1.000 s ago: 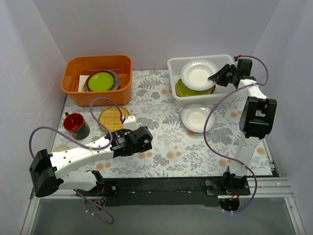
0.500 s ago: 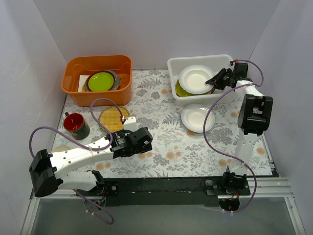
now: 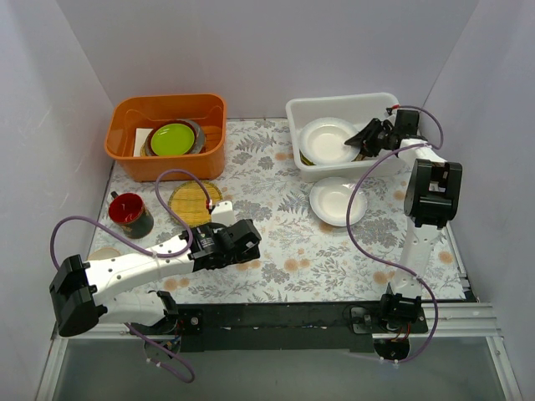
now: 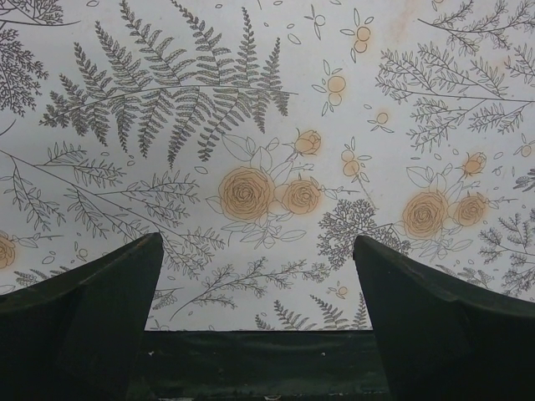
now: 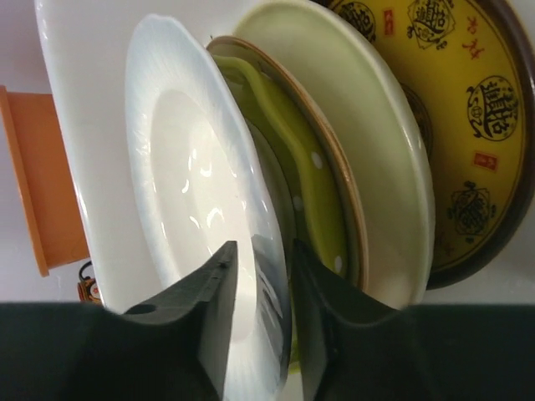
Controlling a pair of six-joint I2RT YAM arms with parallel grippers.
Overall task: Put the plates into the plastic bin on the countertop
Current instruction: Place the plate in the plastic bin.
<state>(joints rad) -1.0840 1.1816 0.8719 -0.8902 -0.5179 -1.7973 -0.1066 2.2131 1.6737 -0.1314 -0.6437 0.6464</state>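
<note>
We found the translucent white plastic bin (image 3: 334, 104) at one o'clock on the fern-printed countertop (image 3: 276, 209). Inside, a white plate (image 3: 326, 140) rested on a dotted lime-green plate (image 5: 313, 200), a pale green plate (image 5: 376, 150) and a mustard yellow plate (image 5: 468, 125). A second white plate (image 3: 337, 201) lay flat at the bin's six o'clock, and a woven straw plate (image 3: 195, 200) at the countertop's ten o'clock.

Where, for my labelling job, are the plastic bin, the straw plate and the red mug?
plastic bin (image 3: 322, 172), overhead view, on its front wall.
straw plate (image 3: 189, 202), overhead view, on its woven middle.
red mug (image 3: 125, 206), overhead view, on its red top.
</note>
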